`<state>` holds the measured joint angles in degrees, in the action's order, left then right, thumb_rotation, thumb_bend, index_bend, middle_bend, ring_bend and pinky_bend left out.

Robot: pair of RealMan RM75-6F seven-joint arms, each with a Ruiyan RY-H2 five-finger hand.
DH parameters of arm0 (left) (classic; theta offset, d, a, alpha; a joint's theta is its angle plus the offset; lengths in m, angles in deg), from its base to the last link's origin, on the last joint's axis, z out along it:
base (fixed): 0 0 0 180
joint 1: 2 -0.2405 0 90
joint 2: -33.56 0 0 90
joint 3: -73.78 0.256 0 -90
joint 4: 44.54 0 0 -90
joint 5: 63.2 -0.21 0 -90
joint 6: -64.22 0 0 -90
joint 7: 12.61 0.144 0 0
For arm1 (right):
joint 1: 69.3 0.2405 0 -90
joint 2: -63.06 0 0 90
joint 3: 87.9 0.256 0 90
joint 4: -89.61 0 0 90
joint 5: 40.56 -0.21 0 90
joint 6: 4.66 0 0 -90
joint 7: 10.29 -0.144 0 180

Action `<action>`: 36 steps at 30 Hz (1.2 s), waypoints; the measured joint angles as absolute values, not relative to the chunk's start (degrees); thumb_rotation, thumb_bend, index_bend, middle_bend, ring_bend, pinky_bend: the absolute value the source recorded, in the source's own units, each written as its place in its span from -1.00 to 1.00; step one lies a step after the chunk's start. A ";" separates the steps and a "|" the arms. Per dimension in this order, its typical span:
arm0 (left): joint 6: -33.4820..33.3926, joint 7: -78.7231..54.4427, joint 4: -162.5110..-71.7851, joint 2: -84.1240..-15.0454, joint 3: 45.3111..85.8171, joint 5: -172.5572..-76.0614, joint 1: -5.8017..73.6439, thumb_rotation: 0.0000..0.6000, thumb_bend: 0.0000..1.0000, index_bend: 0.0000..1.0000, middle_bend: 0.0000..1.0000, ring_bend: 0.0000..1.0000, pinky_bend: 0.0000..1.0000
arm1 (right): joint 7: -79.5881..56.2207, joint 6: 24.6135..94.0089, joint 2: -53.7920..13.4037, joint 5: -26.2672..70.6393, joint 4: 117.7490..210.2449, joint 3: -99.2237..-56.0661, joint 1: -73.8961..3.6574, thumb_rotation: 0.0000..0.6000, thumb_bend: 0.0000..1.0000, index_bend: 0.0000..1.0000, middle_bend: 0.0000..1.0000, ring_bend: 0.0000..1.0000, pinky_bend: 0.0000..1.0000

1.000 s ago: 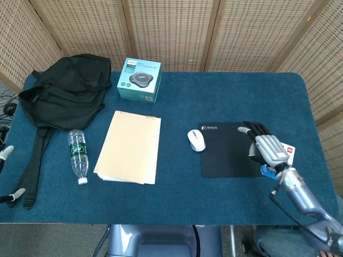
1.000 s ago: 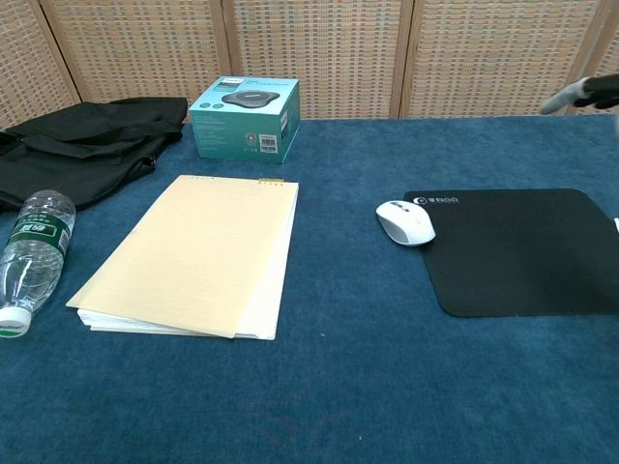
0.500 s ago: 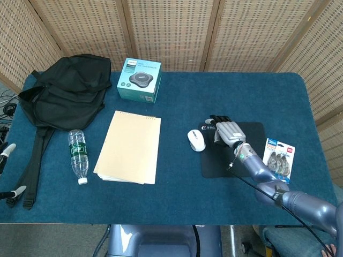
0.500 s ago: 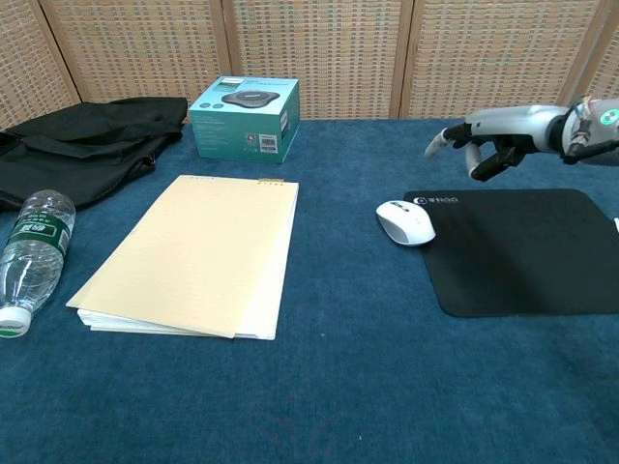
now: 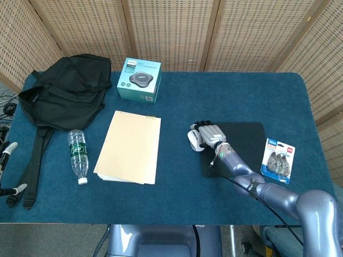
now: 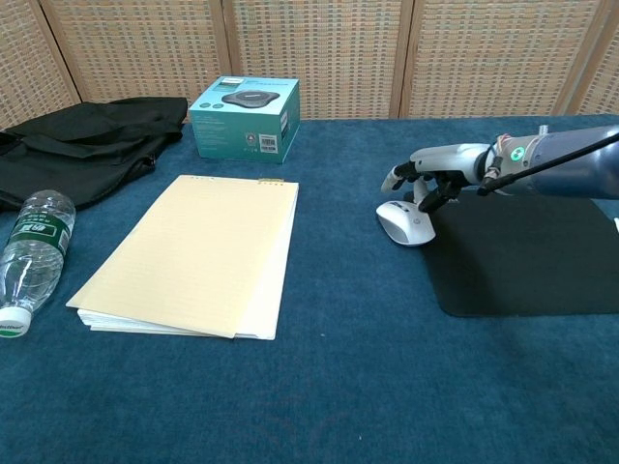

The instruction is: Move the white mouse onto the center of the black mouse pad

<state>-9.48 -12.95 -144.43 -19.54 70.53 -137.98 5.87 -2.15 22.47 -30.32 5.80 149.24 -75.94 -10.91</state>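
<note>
Chest view places the white mouse [image 6: 405, 223] at the left edge of the black mouse pad [image 6: 527, 253], lying partly on the pad's far-left corner and partly on the blue table [image 6: 338, 387], well short of the pad's centre. The right hand [image 6: 432, 172] hangs directly over the mouse, fingers [image 6: 400, 175] apart and curved downward; they hold nothing, and I cannot tell whether any fingertip touches the shell. Head view agrees: right hand [image 5: 208, 134] covers part of the mouse [image 5: 192, 137] at the pad [image 5: 241, 147] border.

Assessment: the reach is made, the grasp is not. Outstanding, in my judgement: close on the mouse, carry it rightward to mid-pad, release.

Left hand [image 5: 6, 150]: only a sliver shows at the frame's left margin (fingers spread open).

Inventory count:
- one white mouse
- one black mouse pad
- one black backpack [image 5: 64, 91]
- one teal box [image 5: 140, 80]
- one yellow notepad [image 5: 129, 146]
- one water bottle [image 5: 79, 155], lying on its side
- one blister pack [image 5: 278, 159], just right of the pad (contents too small to identify)
</note>
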 measured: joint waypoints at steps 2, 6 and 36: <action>-9.12 -12.99 -144.24 -19.60 70.49 -137.64 6.01 1.00 -0.98 -1.00 -1.00 -1.00 -1.00 | -1.99 21.64 -31.00 4.97 147.97 -76.15 -10.17 1.00 1.00 -0.70 -0.77 -1.00 -1.00; -8.66 -13.03 -143.97 -19.70 70.36 -137.06 6.27 1.00 -0.98 -1.00 -1.00 -1.00 -1.00 | -1.41 19.73 -31.61 2.52 145.75 -76.97 -8.86 1.00 1.00 -0.70 -0.74 -0.99 -0.99; -11.41 -11.74 -146.17 -19.36 71.77 -140.72 5.32 1.00 -0.98 -1.00 -1.00 -1.00 -1.00 | 5.41 32.85 -12.22 -2.39 181.45 -89.17 -11.77 1.00 1.00 -0.45 -0.64 -0.76 -0.33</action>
